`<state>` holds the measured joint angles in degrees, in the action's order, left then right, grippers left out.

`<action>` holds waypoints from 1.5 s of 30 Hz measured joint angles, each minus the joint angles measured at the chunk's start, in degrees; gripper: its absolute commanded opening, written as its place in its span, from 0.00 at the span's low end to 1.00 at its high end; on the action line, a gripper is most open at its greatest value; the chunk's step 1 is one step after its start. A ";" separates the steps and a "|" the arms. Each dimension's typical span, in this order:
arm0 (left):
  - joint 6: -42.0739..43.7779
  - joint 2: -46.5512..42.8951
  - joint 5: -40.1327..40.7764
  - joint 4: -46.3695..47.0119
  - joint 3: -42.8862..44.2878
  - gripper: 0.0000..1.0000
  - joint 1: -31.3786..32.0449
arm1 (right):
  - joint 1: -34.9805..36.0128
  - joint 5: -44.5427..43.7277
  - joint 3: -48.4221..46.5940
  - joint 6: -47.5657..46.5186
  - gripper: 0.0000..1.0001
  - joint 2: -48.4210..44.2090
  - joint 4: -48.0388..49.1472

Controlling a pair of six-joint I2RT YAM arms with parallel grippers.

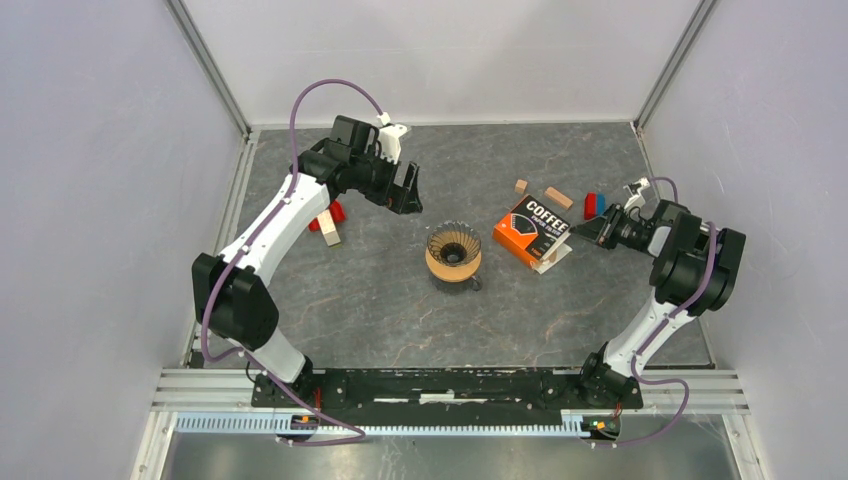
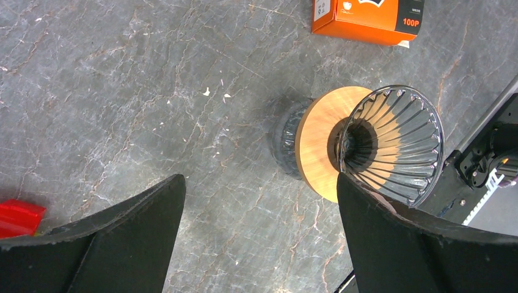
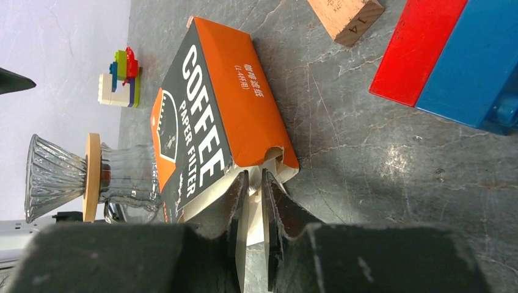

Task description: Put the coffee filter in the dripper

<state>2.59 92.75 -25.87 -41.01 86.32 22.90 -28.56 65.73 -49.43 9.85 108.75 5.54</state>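
Right wrist view: the coffee filter [image 3: 251, 238] shows as a thin white sheet standing between the two fingers of the right gripper [image 3: 253, 180], coming out of the open end of the orange box [image 3: 226, 116].
Right gripper: clenched on the filter's edge, fingers nearly together with only the paper between them, low over the counter [image 1: 350, 300].
Orange box: directly ahead of the right gripper, lying flat, printed "COFFEE PAPER FILTER", its opened flap end right at the fingertips.
Dripper [image 1: 453, 248]: beyond the box from the right gripper and well apart from it. It stands upright, a ribbed see-through cone seated in a tan disc [image 2: 321, 143] above a ribbed glass base.
Left gripper [image 2: 259, 183]: released, jaws spread wide with only bare counter between them. The dripper lies ahead of it, close by one fingertip and outside the gap.
Blocks: a wooden block [image 3: 345, 15] and a red-and-blue block [image 3: 452, 55] lie on the counter off to one side of the right gripper, apart from the box.
Brick stack [image 3: 122, 79]: small coloured bricks far past the dripper from the right gripper, near the left arm.
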 measured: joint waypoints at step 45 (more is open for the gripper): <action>0.00 0.55 -0.02 -0.04 0.00 1.00 0.00 | 0.07 0.48 -3.61 -6.25 0.06 0.59 -7.76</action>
<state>2.59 93.30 -25.89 -41.06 86.32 22.90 -28.49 66.22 -53.04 3.60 109.34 -2.22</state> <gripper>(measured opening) 0.993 0.077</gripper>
